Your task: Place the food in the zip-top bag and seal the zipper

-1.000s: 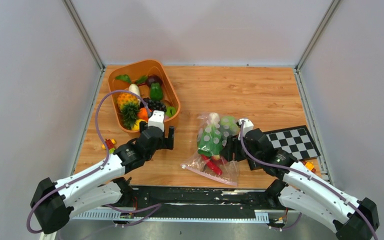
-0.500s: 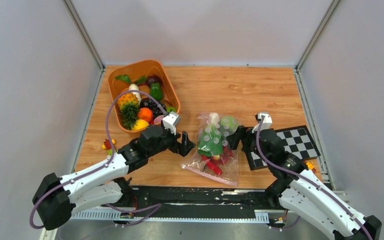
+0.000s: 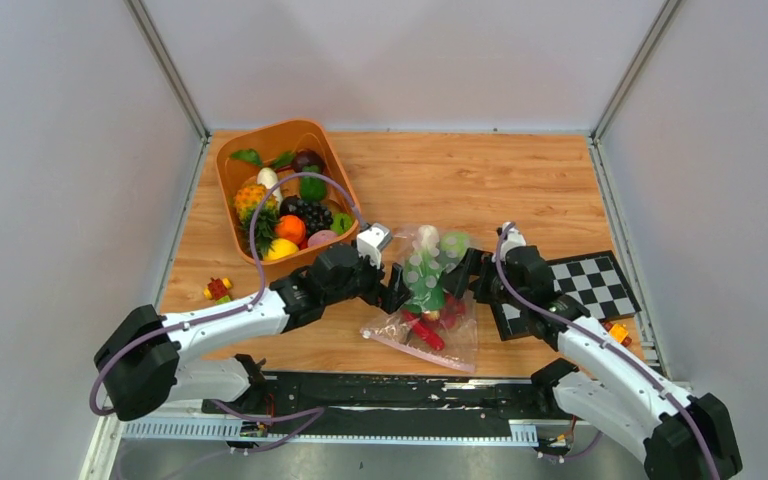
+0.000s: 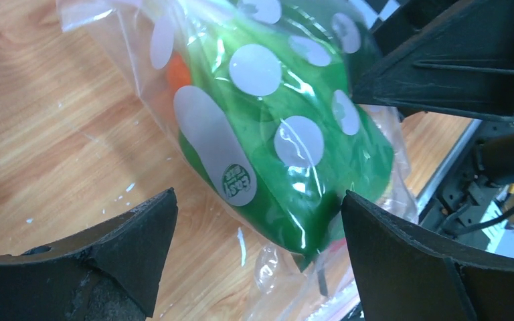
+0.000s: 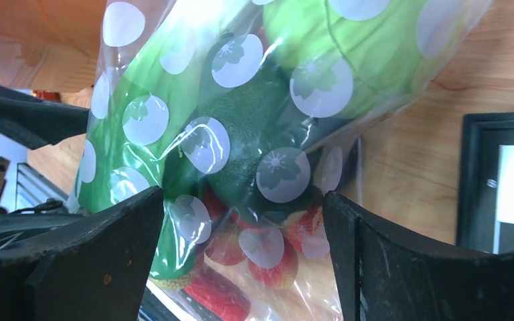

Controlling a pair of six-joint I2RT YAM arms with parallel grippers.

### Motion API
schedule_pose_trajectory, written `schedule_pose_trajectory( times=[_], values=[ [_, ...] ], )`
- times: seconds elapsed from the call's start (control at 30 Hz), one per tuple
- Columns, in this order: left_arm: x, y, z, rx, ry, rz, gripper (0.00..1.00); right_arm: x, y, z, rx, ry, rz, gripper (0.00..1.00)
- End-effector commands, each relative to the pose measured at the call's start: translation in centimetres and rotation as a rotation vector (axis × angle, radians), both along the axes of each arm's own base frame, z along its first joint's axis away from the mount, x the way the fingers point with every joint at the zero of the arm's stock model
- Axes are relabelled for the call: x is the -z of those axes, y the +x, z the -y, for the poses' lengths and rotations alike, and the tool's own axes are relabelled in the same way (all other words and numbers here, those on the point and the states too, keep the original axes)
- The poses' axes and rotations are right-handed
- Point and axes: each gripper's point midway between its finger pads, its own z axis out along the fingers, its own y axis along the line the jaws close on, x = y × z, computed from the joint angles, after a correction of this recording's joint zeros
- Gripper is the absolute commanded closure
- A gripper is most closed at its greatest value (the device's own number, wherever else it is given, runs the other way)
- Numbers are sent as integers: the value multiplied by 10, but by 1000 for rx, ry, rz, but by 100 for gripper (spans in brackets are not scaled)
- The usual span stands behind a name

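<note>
Two arms crowd one bag at the middle of the wooden table (image 3: 480,180). Round about: the orange tub (image 3: 228,200) sits far-left, loaded with toy produce, well apart from the bag. The checkered board (image 3: 590,285) lies flat on the right, just beside the right arm. One small red-and-yellow toy piece (image 3: 218,290) lies alone by the left edge, and a little orange piece (image 3: 617,331) by the right edge. Between tub and bag, only the left arm itself stretches across the boards.

Now the zip-top bag (image 3: 455,345): long axis running far to near, mouth toward the arm bases. The zipper (image 3: 420,350), that pink strip, crosses the near edge, slanting a touch nearer on the right; sealed or not, I can't tell. Inside, the green bok choy (image 3: 423,282) bulges lengthwise through the middle, with the pale green cabbage (image 3: 454,243) at the far end. The red pepper (image 3: 427,333) and strawberries (image 5: 268,251) sit down near the mouth.

Left gripper (image 3: 397,286) is at the bag's left flank, jaws spread wide, the green bulge framed between them in its wrist view, clamped on nothing. Right gripper (image 3: 473,275) is at the right flank, jaws likewise well apart, dotted film filling the gap. Whether any fingertip brushes the plastic, I can't tell.
</note>
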Motion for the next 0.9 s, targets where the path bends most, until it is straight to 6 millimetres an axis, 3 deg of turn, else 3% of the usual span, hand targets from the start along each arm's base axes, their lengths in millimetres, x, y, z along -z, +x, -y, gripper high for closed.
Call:
schedule_pose_trajectory(
  times=[0.0,0.2,0.37,0.5,0.6,0.87],
  values=[
    [12,10,-6,-88,13,-8,3,-12,5,-20,-76,85,24,12],
    [32,14,-27,-182,83,-29,4,-9,18,-35,-146,71,8,13],
    [29,13,-33,-209,58,-13,4,-17,35,-63,-301,73,5,14],
    [21,13,-34,-192,67,8,3,-24,50,-69,-314,46,-20,16],
    [9,14,-34,-184,53,40,2,-34,59,-61,-279,1,13,15],
    [-50,16,-35,-144,10,165,0,-62,59,3,-65,-212,162,3]
  ],
)
